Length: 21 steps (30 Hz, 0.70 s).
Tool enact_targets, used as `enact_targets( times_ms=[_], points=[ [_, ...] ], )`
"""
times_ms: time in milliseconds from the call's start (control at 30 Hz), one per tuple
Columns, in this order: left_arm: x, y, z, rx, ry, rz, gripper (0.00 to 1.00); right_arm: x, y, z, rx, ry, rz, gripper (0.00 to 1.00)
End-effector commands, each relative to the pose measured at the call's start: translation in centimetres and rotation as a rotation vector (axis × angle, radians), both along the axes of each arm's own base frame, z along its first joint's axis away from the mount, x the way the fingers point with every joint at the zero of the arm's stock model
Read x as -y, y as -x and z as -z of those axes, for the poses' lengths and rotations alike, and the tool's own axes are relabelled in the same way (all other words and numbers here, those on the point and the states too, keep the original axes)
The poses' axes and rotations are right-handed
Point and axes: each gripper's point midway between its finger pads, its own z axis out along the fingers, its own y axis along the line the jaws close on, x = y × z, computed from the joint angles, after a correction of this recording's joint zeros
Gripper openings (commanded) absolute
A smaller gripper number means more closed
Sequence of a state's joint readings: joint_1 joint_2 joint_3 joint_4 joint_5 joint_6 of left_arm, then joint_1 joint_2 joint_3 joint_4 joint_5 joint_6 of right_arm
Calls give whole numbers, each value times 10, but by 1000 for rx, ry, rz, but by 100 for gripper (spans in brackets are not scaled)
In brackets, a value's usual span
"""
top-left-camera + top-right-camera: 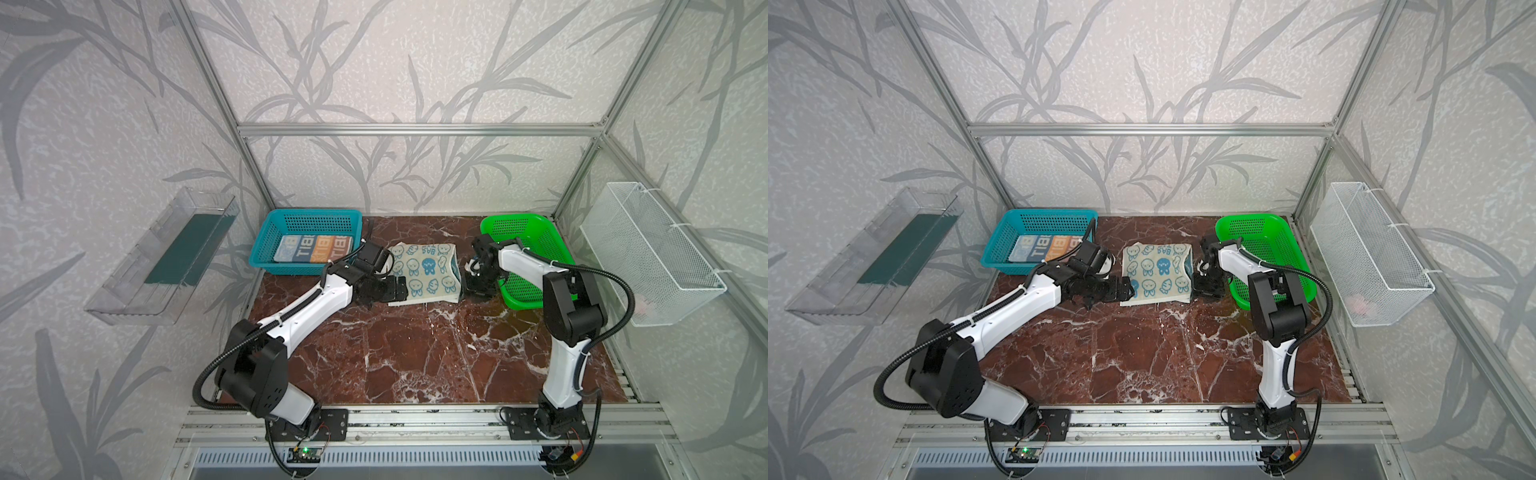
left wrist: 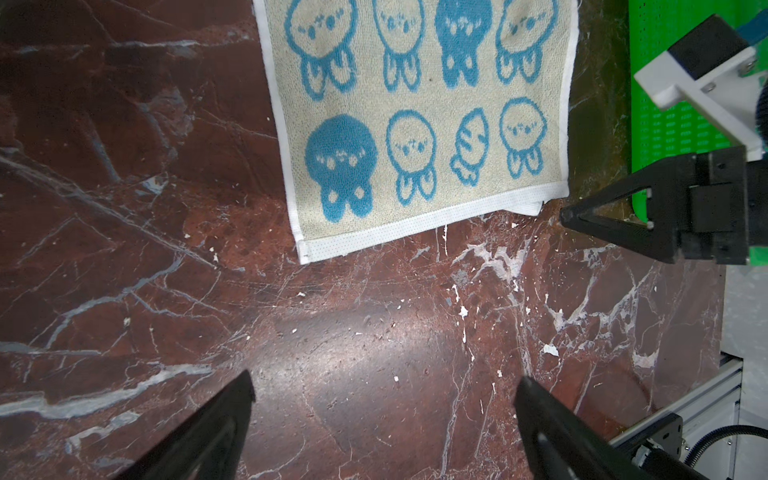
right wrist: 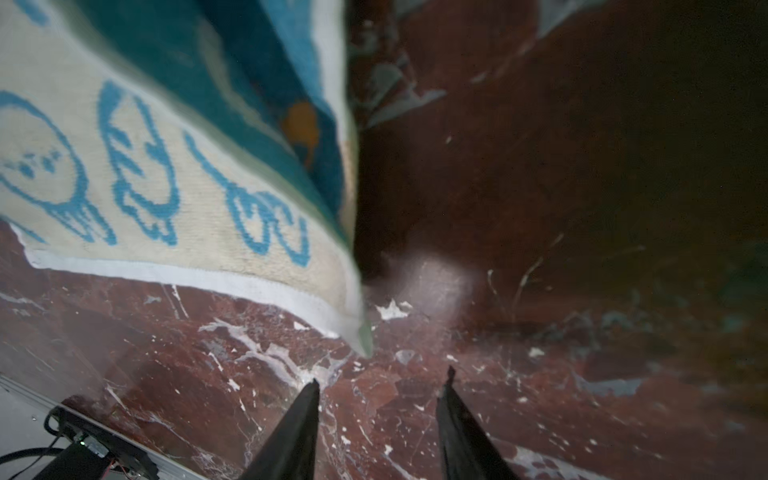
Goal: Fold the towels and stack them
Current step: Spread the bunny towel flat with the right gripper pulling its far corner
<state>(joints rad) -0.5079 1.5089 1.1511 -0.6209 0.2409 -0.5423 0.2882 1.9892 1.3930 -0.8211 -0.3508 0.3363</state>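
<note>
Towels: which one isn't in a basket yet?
The cream towel with blue bunnies, lying on the table; the other towels sit folded in the blue basket.

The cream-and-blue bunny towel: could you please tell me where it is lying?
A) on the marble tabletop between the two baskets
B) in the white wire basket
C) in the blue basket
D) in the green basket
A: in a top view the cream-and-blue bunny towel lies on the marble tabletop between the blue basket and the green basket.

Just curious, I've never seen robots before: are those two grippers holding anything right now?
Left gripper: open, holding nothing.
Right gripper: open, holding nothing; the towel corner is just ahead of it.
</note>
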Motion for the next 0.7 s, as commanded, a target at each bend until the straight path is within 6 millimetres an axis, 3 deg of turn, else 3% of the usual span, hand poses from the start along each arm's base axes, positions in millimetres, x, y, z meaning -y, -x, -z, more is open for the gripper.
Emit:
enact_targets(
  times_ms=[0, 267, 467, 667],
  points=[
    [-3, 4, 7, -34, -7, -5, 99, -12, -16, 1, 71, -87, 6, 43],
    [0, 6, 19, -71, -9, -1, 99, -16, -28, 6, 82, -103, 14, 41],
    [2, 3, 18, -71, -9, 3, 99, -17, -38, 2, 96, -98, 14, 31],
    [-1, 6, 30, -101, -40, 13, 99, -12, -35, -5, 103, -72, 3, 22]
  ],
)
